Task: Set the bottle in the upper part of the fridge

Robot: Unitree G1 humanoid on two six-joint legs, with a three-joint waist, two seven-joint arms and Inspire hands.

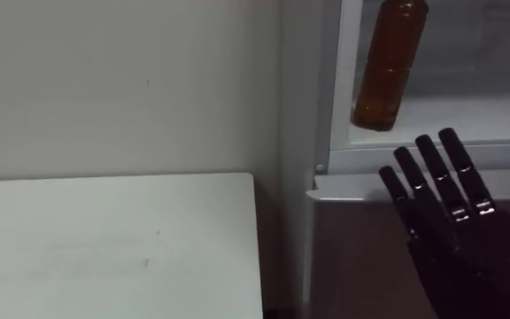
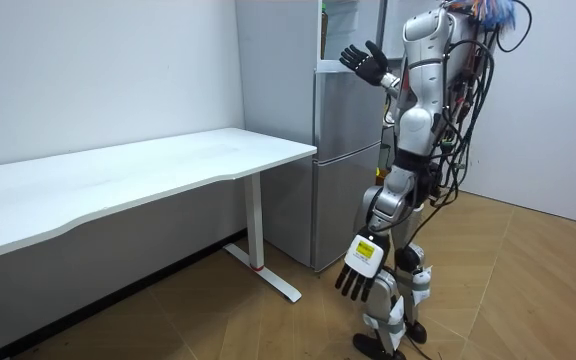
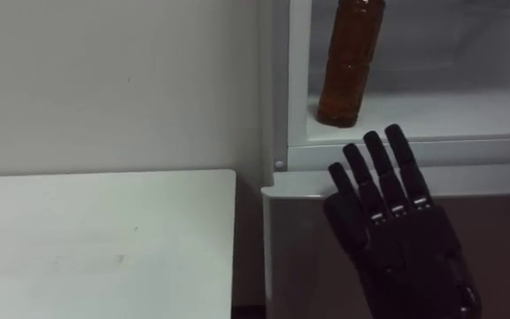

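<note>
Pale walls (image 1: 122, 80) and a wood floor (image 2: 528, 290) frame a corner where a long white table (image 1: 113, 239) runs up to a grey fridge (image 1: 361, 266). The robot stands upright, close in front of the fridge. Its right hand (image 1: 466, 235) is raised before the fridge's front, its back toward the head camera. The fingers (image 1: 436, 167) are straight and slightly fanned, released and holding nothing. Their tips reach about level with the seam between the grey lower door and the white-framed upper compartment. The amber bottle (image 1: 390, 66) is past those fingertips, above them and a little to their left. It stands upright on the white shelf (image 1: 476, 115) inside the upper compartment, near the shelf's front edge and close to the left side of the frame. It is clear of the hand, with a gap between its base and the nearest fingertip. The table's end lies well to the left of the fingers and lower than their tips. In the room view the left hand (image 2: 360, 268) hangs down beside the thigh, fingers loose and pointing at the floor, gripping nothing.
</note>
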